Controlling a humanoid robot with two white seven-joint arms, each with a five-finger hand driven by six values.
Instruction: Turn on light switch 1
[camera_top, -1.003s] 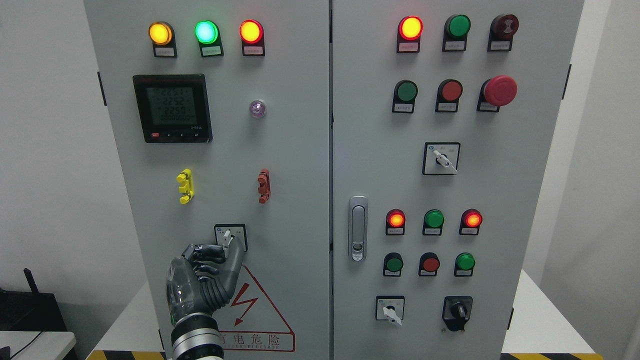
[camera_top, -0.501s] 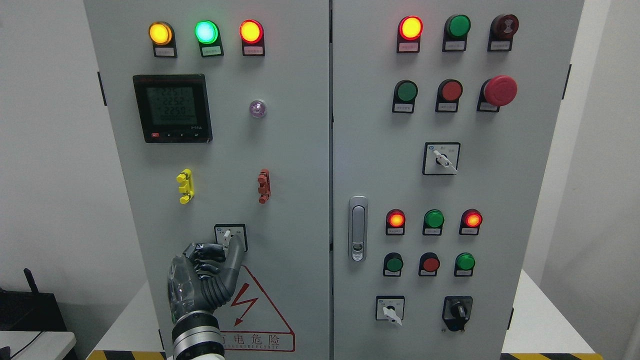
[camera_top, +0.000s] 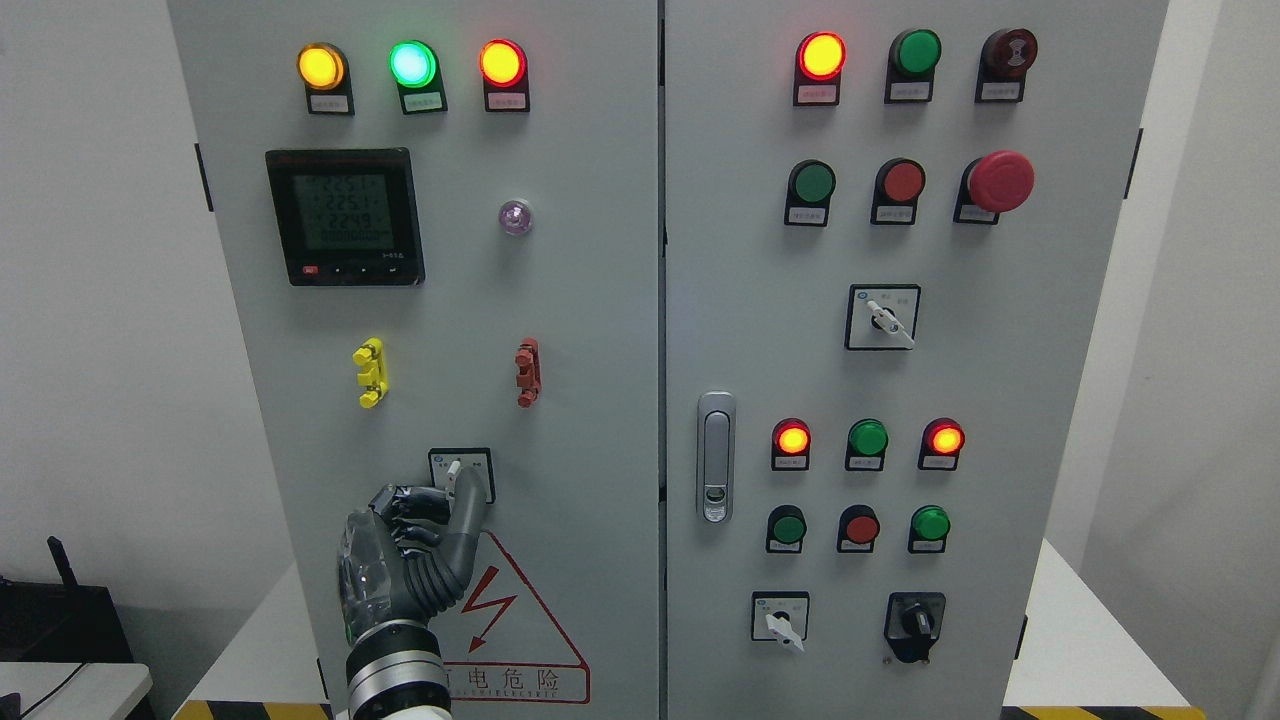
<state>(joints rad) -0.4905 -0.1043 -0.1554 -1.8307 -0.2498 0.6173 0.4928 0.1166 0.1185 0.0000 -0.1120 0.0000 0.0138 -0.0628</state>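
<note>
Left robot hand (camera_top: 415, 545) pinching switch (camera_top: 455, 478); cabinet (camera_top: 600, 330) door clear abv.

Bare panel (camera_top: 590, 330) around red clip (camera_top: 527, 372)

Just one view here, from the camera on my head, facing the grey control cabinet (camera_top: 640, 360) straight on and near enough that its two doors fill most of the frame. Its top is cropped. White wall shows either side of the cabinet, and my left hand (camera_top: 405, 560) pokes in below, left of its centre seam.
</note>
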